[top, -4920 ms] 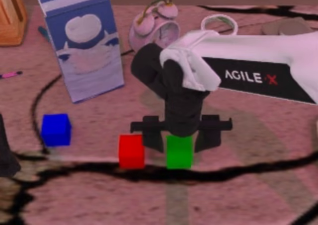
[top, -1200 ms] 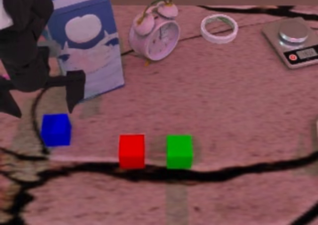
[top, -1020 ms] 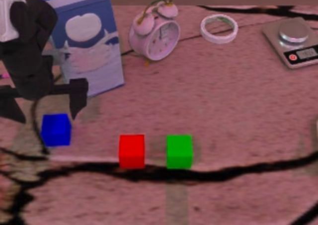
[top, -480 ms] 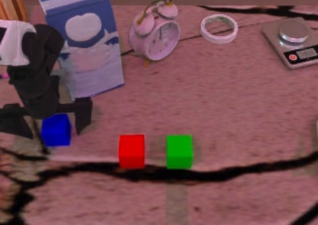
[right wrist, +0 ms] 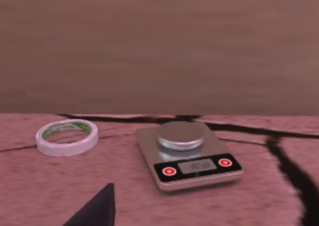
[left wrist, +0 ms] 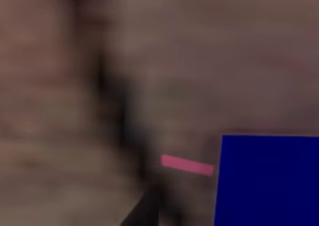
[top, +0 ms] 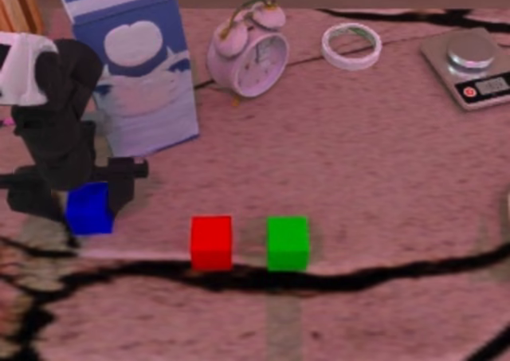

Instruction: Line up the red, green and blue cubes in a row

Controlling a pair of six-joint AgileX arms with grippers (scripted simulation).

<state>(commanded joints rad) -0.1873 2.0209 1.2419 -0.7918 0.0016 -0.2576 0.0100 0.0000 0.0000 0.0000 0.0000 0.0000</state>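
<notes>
Count: 3 cubes — blue cube [top: 88, 209], red cube [top: 211, 241], green cube [top: 287, 242]. Behind red cube: 1 carton [top: 135, 66], 1 alarm clock [top: 249, 50], 1 tape roll [top: 351, 45], 1 scale [top: 472, 68].

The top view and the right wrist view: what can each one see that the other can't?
Only the top view shows the red cube, green cube, blue cube with the left gripper around it, the carton and the alarm clock. Only the right wrist view shows the plain wall behind the table and a dark fingertip. Both show the tape roll and the kitchen scale.
</notes>
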